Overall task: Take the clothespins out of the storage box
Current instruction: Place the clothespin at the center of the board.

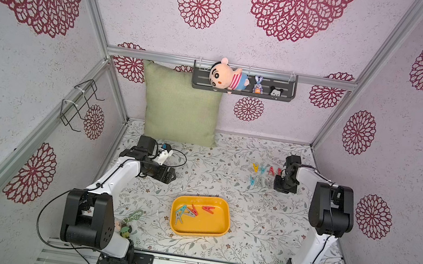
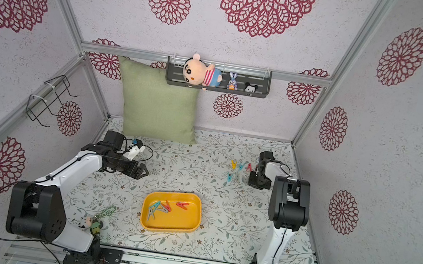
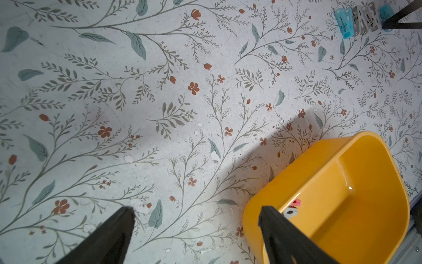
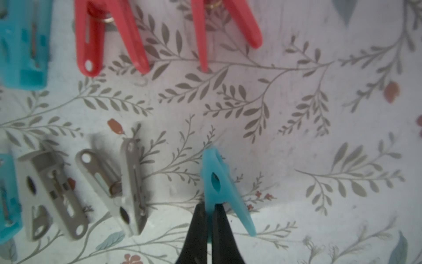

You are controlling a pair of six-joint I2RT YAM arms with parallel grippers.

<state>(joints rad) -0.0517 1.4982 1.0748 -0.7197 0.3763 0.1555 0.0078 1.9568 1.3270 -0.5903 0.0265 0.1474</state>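
"Clothespins (image 1: 193,210): located where, with what clearance?"
"Several are seen overlapped in the storage box (image 1: 198,233), with open mat (image 1: 249,215) around it; the count is obscured. The right gripper (image 4: 209,208) is clamped on a teal clothespin (image 4: 228,201) beside those laid out. The left gripper (image 3: 197,209) fingers are held apart beside the box rim."

From my screen the storage box (image 1: 211,223) reads as smooth, glossy yellow plastic with a bright highlight on its floor. The teal clothespin (image 4: 219,180) looks like matt moulded plastic; the red clothespins (image 4: 93,52) are a touch shinier, each with a bright metal spring ring (image 4: 107,20), and the grey clothespins (image 4: 132,182) are dull plastic. I see the table cover (image 3: 159,141) as a matt printed sheet, chipped in spots. The pillow (image 1: 180,105) is coarse woven cloth, the frame rails (image 1: 159,57) brushed metal, the walls (image 1: 277,120) rough-textured
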